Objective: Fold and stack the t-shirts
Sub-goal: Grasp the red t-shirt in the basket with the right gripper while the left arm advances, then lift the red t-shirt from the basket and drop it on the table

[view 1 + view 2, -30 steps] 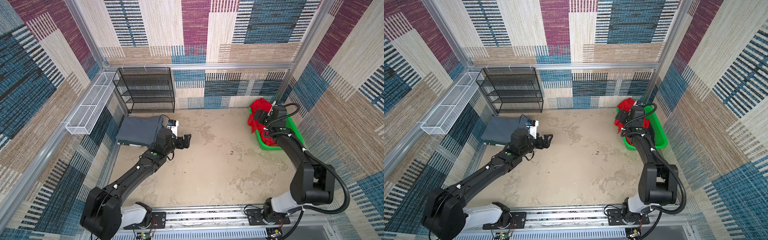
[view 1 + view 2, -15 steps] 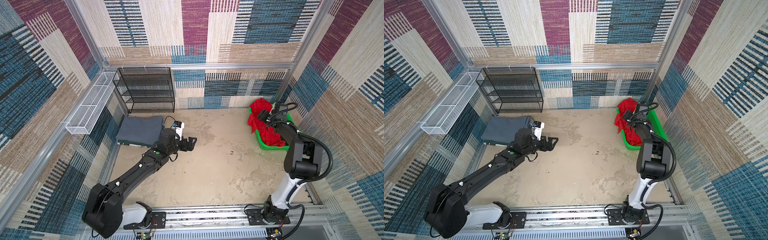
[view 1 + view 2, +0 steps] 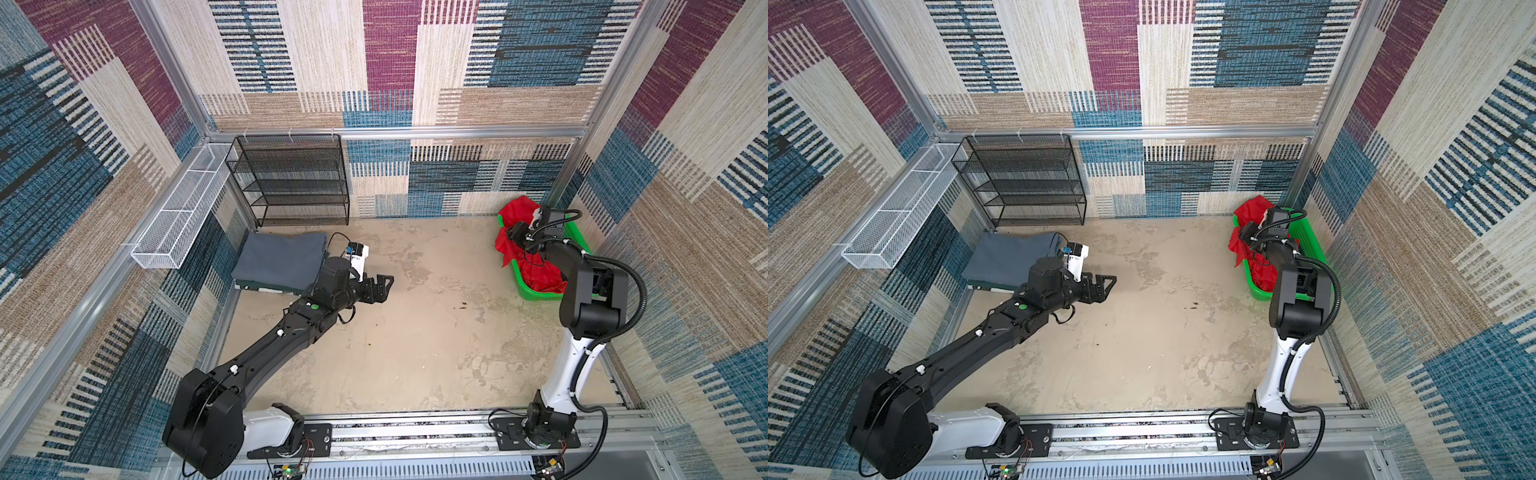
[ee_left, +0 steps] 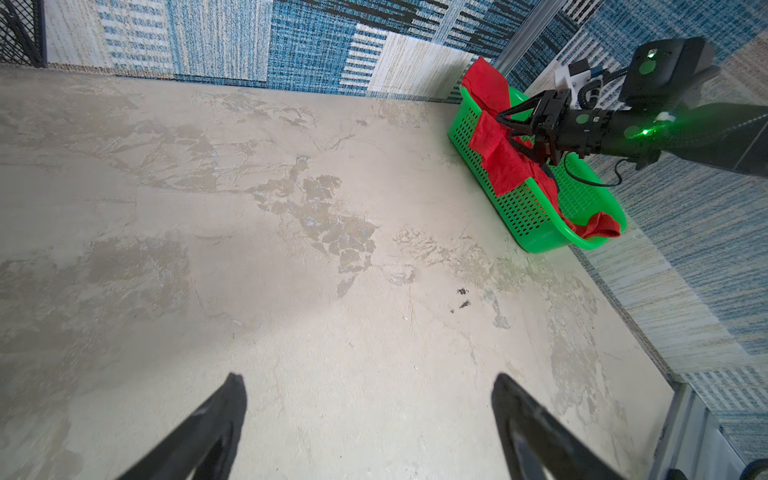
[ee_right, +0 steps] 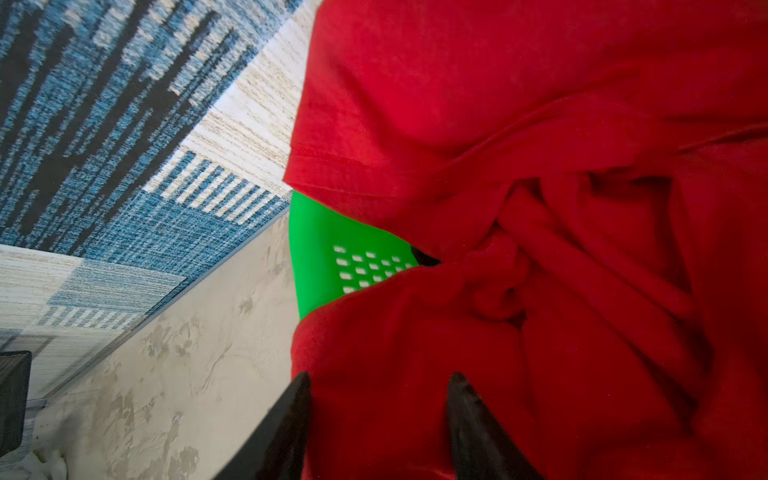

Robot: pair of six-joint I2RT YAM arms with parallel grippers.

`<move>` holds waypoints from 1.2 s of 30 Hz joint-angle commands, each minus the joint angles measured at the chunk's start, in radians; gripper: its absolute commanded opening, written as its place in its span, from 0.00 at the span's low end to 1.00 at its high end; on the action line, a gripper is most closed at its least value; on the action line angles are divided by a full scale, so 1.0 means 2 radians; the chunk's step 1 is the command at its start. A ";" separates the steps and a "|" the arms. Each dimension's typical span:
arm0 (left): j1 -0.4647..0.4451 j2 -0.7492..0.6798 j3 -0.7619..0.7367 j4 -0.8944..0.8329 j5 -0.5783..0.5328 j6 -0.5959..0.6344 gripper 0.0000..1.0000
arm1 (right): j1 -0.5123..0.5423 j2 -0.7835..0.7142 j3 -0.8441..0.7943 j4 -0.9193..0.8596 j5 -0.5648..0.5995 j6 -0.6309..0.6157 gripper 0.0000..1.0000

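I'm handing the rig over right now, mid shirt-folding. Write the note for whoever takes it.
Left gripper: open, empty, over the table.
Right gripper: at the red shirt in the basket, cloth between its jaws; grip not clear.
Grey shirt: folded, far-left corner, lying on a dark layer I can't identify.
Done: grey folded.
Left: pull red out, fold it, stack it on grey. No black shirt clearly seen.
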 commanded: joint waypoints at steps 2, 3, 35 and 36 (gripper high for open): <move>0.000 -0.005 -0.006 0.005 -0.012 0.006 0.93 | -0.001 0.010 -0.004 0.019 -0.009 0.018 0.35; 0.000 -0.004 -0.007 0.007 -0.013 0.007 0.93 | -0.001 0.012 -0.003 0.018 -0.007 0.018 0.27; 0.000 -0.021 -0.022 0.027 -0.017 -0.003 0.93 | 0.062 -0.213 -0.014 -0.045 -0.015 -0.038 0.00; 0.000 -0.022 -0.023 0.028 -0.016 -0.002 0.93 | 0.071 -0.220 -0.007 -0.048 -0.021 -0.039 0.00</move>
